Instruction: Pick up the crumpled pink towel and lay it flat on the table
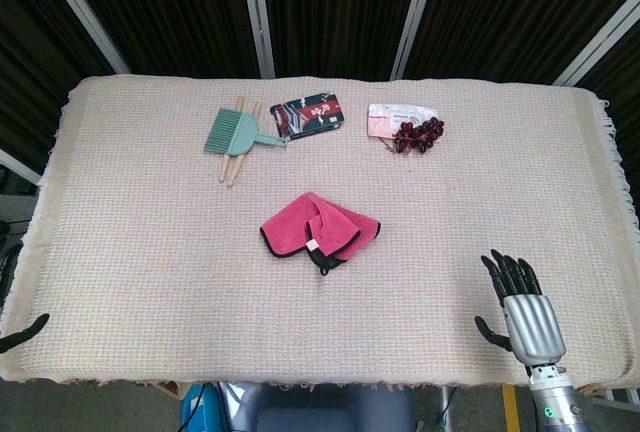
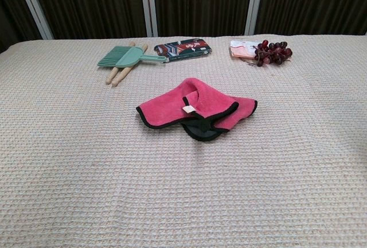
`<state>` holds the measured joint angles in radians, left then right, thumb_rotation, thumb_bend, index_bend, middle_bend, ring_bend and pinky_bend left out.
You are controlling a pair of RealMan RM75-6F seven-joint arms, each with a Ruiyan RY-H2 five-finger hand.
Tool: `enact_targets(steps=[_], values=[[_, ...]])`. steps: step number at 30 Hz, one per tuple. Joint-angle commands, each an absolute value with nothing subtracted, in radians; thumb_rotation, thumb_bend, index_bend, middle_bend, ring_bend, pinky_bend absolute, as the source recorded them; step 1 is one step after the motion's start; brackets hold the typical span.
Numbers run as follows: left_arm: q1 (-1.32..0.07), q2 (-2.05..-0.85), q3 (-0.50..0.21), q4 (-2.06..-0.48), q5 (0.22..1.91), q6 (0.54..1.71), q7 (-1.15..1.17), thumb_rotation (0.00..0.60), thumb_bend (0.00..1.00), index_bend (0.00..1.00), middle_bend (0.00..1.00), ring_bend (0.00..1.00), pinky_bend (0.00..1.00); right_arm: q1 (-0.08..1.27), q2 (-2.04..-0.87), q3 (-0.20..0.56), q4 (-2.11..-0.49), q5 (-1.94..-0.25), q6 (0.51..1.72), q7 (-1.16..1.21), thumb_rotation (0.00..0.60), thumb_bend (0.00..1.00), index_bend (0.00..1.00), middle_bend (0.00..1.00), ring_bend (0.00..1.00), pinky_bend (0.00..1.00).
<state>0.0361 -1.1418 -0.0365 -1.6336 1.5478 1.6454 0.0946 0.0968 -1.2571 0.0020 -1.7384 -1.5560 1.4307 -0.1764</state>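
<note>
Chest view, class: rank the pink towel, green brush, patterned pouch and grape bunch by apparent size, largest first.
1. pink towel, though nearest the camera
2. green brush
3. patterned pouch, close to the brush, so unsure
4. grape bunch

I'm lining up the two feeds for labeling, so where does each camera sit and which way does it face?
Head view: high above the near table edge, looking steeply down at the whole table; the right hand shows open at lower right, and the left hand barely shows at the lower left edge.
Chest view: low at the near edge, looking slanted down across the table toward the dark curtains; no part of the robot shows.
Shared: pink towel, green brush, patterned pouch, grapes.
</note>
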Motion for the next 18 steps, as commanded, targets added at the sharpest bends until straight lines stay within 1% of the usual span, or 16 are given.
enact_targets(steps=[1, 18], values=[[0.034, -1.145, -0.034, -1.632, 1.549, 1.641, 0.1, 0.6, 0.01, 0.0, 0.0, 0.0, 0.0, 0.096, -1.254, 0.003, -1.741, -1.558, 1.435, -0.173, 0.6, 0.28, 0.0, 0.0, 0.0, 0.0], [0.03, -1.148, -0.036, -1.629, 1.548, 1.634, 0.097, 0.6, 0.01, 0.0, 0.0, 0.0, 0.0, 0.096, -1.258, 0.007, -1.738, -1.583, 1.454, -0.146, 0.6, 0.28, 0.0, 0.0, 0.0, 0.0]])
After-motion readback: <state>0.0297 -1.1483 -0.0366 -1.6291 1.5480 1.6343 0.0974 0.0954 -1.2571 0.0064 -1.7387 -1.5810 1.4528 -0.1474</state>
